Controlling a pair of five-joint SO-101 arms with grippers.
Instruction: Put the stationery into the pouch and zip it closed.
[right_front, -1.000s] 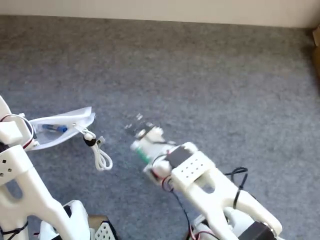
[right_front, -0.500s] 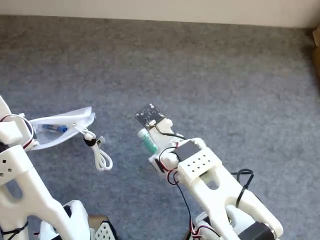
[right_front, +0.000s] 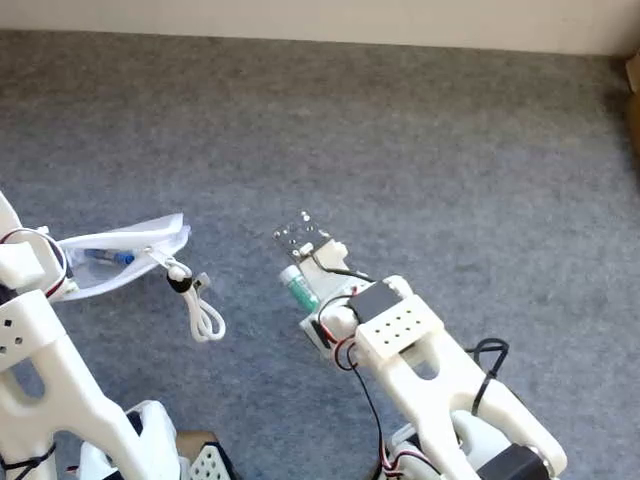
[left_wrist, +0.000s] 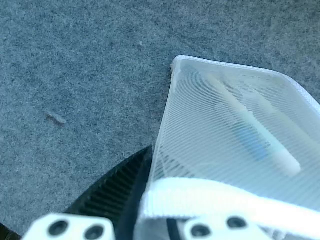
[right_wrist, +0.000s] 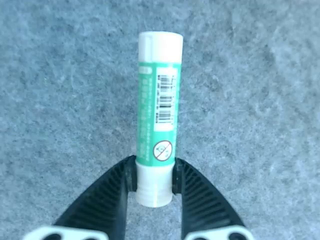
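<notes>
My right fingers (right_wrist: 125, 182) clamp the glue stick (right_wrist: 157, 115) by its base, its length pointing straight ahead. The pouch (right_front: 120, 258), pinched in my left fingers (left_wrist: 120, 185), lies well off to my left.

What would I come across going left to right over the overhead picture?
Translucent white mesh pouch with a blue pen inside → white looped cord → green-and-white glue stick, gripped by the right gripper.
</notes>
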